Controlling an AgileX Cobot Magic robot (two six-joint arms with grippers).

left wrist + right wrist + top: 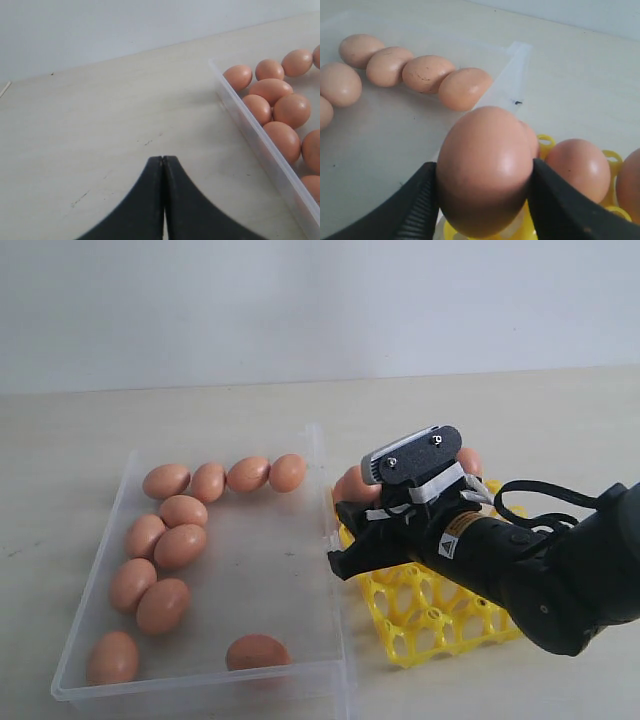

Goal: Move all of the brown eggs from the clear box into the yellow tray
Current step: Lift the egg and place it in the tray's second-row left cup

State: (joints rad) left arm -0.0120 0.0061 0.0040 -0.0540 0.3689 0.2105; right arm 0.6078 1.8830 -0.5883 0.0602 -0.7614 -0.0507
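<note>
My right gripper [484, 169] is shut on a brown egg [485, 180], its two black fingers [415, 210] pressing the egg's sides. The egg hangs just over a cup at the yellow tray's [546, 142] edge beside the clear box [512, 75]. More brown eggs [577, 167] sit in the tray next to it. In the exterior view the right gripper [345, 552] reaches over the yellow tray [430, 625], partly hiding the held egg. Several brown eggs [180, 545] lie in the clear box [318, 465]. My left gripper [163, 158] is shut and empty over bare table beside the box [250, 135].
The tray stands right against the box's right wall. Eggs in the box lie along its far and left sides, with one egg [257, 651] near the front wall. Pale tabletop [100, 125] stretches left of the box.
</note>
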